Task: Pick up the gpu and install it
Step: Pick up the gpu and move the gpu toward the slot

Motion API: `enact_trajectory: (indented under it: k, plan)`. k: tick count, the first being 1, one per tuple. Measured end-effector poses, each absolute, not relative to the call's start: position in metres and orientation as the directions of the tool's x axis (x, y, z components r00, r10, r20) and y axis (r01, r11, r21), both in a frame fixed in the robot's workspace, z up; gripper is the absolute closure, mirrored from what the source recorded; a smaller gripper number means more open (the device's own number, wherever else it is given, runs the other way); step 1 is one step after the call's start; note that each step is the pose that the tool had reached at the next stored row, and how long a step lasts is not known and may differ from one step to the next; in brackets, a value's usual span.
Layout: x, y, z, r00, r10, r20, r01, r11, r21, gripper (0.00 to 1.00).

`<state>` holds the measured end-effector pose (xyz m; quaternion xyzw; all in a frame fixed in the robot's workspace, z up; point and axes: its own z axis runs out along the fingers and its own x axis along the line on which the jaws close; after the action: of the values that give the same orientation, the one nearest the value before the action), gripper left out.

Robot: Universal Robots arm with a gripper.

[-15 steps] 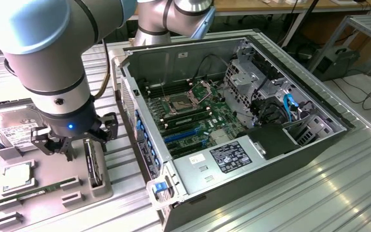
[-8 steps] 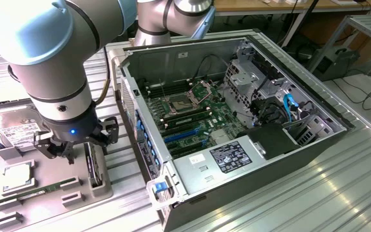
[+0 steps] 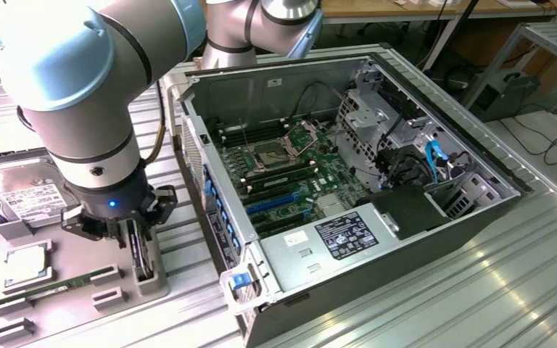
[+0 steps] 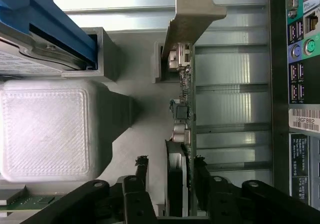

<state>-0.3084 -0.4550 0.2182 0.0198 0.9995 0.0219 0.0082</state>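
Gripper (image 4: pixel 171 168) jaws are set partly closed astride the gpu (image 4: pixel 184 104), which is stood on edge in the tray (image 3: pixel 148 290). If unevenly clamped, it may be tilted and jammed there.

The exterior view looks steeply down from high above the bench (image 3: pixel 510 290), taking in the open computer case (image 3: pixel 356 181) and the grey parts tray (image 3: pixel 75 250) at the exterior view's left. The wrist view peers closely past the hand (image 4: pixel 171 161) onto that tray; both share the upright gpu (image 4: pixel 184 99).
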Motion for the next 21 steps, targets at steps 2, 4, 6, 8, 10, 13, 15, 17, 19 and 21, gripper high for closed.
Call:
enact_trajectory:
  k: [2, 4, 6, 8, 10, 13, 15, 17, 19, 21]
  plan:
    - [-0.3083, -0.4550, 0.2182, -0.999, 0.040, -0.015, 0.039, 0.998, 0.044, 0.60]
    - [-0.3083, -0.4550, 0.2182, -0.999, 0.040, -0.016, 0.039, 0.998, 0.044, 0.67]
    - [-0.3083, -0.4550, 0.2181, -0.999, 0.040, -0.016, 0.039, 0.998, 0.044, 0.67]
    - [-0.3083, -0.4550, 0.2180, -0.999, 0.040, -0.016, 0.039, 0.998, 0.043, 0.67]
    - [-0.3083, -0.4551, 0.2178, -0.999, 0.040, -0.016, 0.039, 0.998, 0.042, 0.67]
    - [-0.3083, -0.4551, 0.2174, -0.999, 0.040, -0.016, 0.039, 0.998, 0.042, 0.67]
    - [-0.3084, -0.4552, 0.2170, -0.999, 0.040, -0.016, 0.039, 0.998, 0.042, 0.67]
    - [-0.3084, -0.4554, 0.2167, -0.999, 0.040, -0.016, 0.039, 0.998, 0.041, 0.67]
    - [-0.3083, -0.4554, 0.2165, -0.999, 0.040, -0.016, 0.039, 0.998, 0.040, 0.67]
    - [-0.3083, -0.4555, 0.2163, -0.999, 0.040, -0.016, 0.039, 0.998, 0.040, 0.67]
